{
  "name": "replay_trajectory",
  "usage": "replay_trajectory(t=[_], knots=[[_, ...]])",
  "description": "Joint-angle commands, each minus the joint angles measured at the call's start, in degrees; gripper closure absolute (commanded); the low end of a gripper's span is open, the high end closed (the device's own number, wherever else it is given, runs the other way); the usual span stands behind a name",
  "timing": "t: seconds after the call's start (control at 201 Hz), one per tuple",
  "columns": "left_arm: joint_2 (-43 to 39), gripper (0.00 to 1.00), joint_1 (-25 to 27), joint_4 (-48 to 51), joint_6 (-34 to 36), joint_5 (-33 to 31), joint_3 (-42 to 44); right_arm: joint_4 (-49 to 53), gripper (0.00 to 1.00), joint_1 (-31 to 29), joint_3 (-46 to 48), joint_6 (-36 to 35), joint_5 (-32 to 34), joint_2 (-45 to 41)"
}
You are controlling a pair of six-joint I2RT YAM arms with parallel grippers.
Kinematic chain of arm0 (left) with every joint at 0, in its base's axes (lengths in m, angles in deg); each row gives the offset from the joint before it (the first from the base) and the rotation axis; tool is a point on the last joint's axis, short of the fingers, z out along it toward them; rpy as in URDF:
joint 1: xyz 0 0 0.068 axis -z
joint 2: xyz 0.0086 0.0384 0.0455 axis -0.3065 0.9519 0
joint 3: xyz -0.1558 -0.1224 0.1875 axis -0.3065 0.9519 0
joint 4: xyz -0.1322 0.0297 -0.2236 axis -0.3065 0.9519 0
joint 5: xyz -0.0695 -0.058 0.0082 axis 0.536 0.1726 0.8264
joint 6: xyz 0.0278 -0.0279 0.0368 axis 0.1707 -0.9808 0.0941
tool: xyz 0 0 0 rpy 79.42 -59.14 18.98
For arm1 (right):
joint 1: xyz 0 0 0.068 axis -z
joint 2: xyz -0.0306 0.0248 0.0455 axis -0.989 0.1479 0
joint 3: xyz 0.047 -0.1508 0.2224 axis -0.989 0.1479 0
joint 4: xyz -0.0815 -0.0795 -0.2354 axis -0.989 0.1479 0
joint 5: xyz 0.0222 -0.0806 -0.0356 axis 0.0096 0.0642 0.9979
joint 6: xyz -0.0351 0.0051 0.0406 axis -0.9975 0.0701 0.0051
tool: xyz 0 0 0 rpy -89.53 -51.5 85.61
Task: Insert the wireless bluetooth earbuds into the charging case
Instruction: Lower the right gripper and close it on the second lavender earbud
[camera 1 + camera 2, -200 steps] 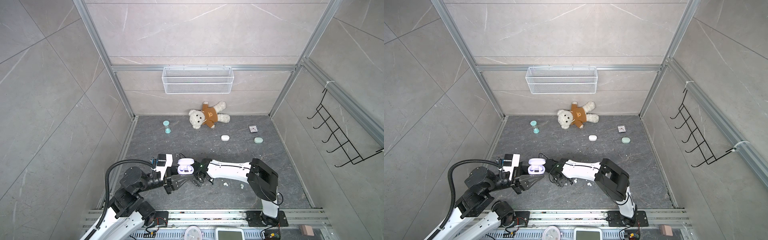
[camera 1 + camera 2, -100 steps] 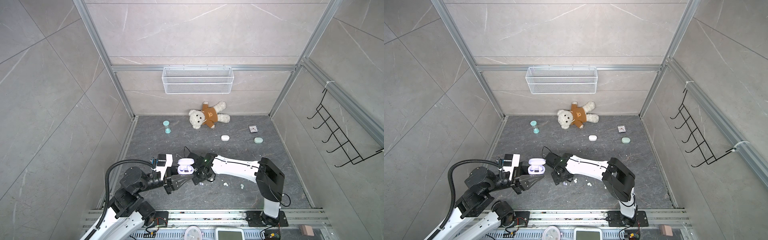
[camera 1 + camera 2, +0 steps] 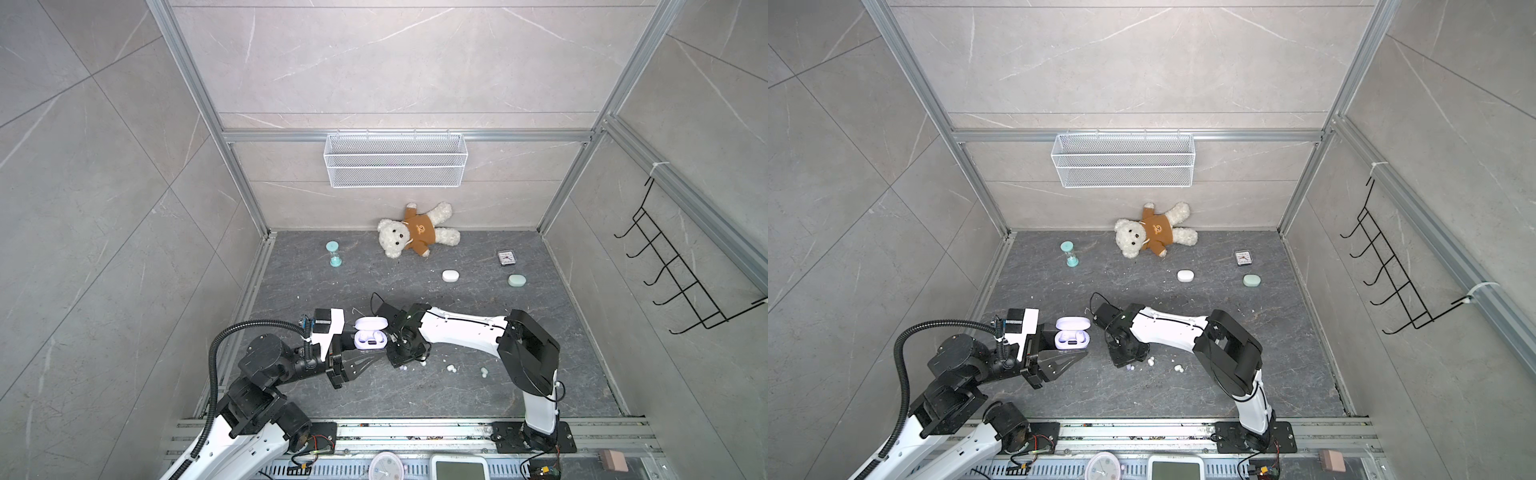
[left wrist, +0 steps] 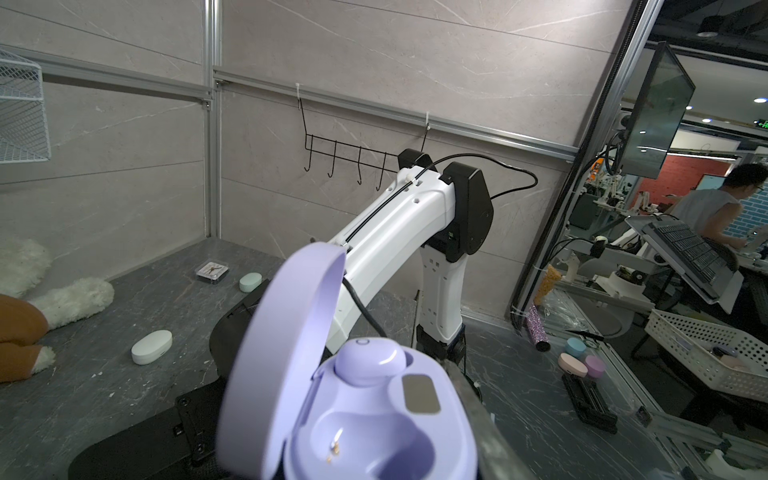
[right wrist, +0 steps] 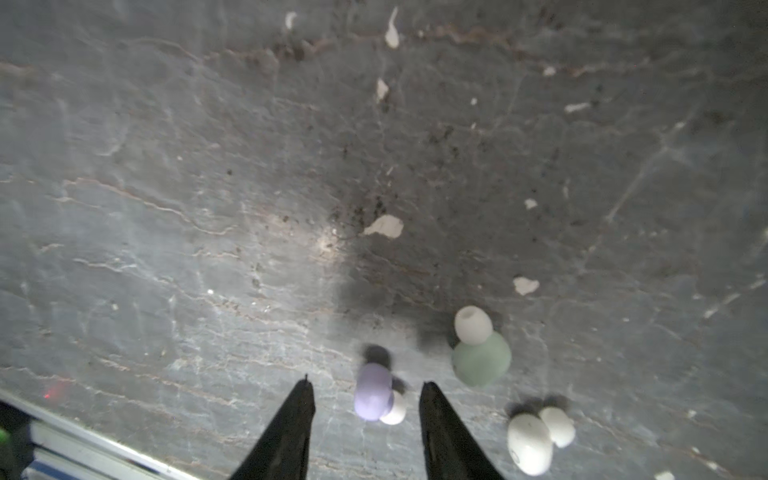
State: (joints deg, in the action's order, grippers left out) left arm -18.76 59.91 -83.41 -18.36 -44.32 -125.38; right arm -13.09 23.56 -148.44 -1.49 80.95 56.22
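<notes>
right gripper [image 5: 368,388] hangs low over the grey table [image 5: 208,208], jaws partly apart. its two black fingertips [image 5: 305,388] straddle a loose lilac earbud [image 5: 372,392], with a sliver of table showing on either side, so nothing is gripped yet. just beside that bud lie a mint earbud [image 5: 482,361] and a white earbud [image 5: 530,442], each apart from the fingers. a top view shows one more pale bud [image 3: 451,368] a little further along, toward the right arm's base (too small there to call its colour).

next over, the left gripper [image 3: 365,347] is closed on the lilac charging case [image 4: 374,415], holding it off the table with its lid [image 4: 282,353] up. one lilac bud [image 4: 370,361] already sits in its socket, and the other socket [image 4: 365,440] is bare down to the contacts.

further back a white case [image 3: 450,275] and a mint case [image 3: 516,280] rest shut on the table, well apart from both arms. against the back wall lies a teddy bear [image 3: 415,235].

my reading is that the lilac pair is half done, with one in and its mate about to be pinched. after that come the lift and the seating in the free socket. the mint and white buds look untouched, and their cases have not been opened.
</notes>
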Motion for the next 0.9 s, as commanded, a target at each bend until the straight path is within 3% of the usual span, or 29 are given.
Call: replay_trajectory(t=[0.0,0.896], knots=[[-0.7,0.85,-0.1,-2.2,0.1,-0.3,-1.6,2.2,0.56,-0.3,-1.5,0.5,0.3,1.2],[-1.0,0.85,-0.1,-2.7,-0.4,-0.4,-0.6,5.1,0.71,-2.6,-3.8,0.9,4.0,5.6]])
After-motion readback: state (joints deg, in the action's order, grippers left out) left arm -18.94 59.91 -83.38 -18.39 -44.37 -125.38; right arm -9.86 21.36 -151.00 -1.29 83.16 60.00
